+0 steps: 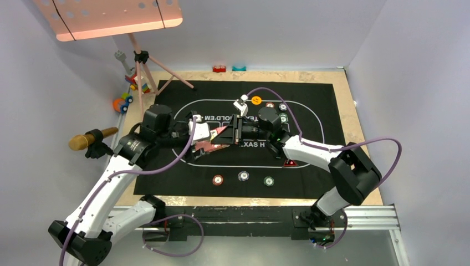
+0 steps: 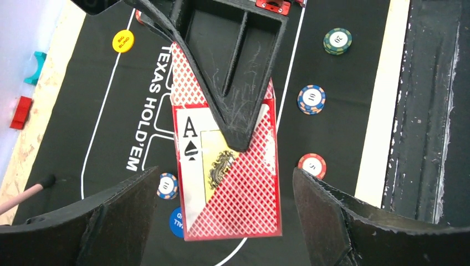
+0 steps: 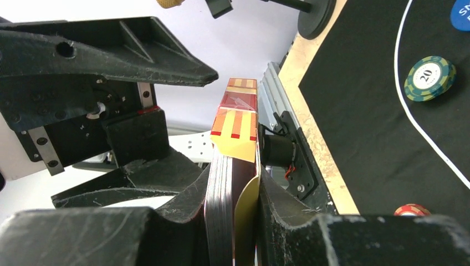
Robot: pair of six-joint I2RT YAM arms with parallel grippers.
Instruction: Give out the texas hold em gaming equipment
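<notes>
Red card box clamped, right gripper

Deck of cards: lower end hidden between the right gripper's fingers, cut by the bottom edge of the right wrist view. Card faces unreadable edge-on.

Blue button: mostly hidden behind the card box; lettering partly readable only.

Red chip: cut off by the gripper finger, value not legible.

Chips near the mat's near edge: values too small in the top view.
</notes>
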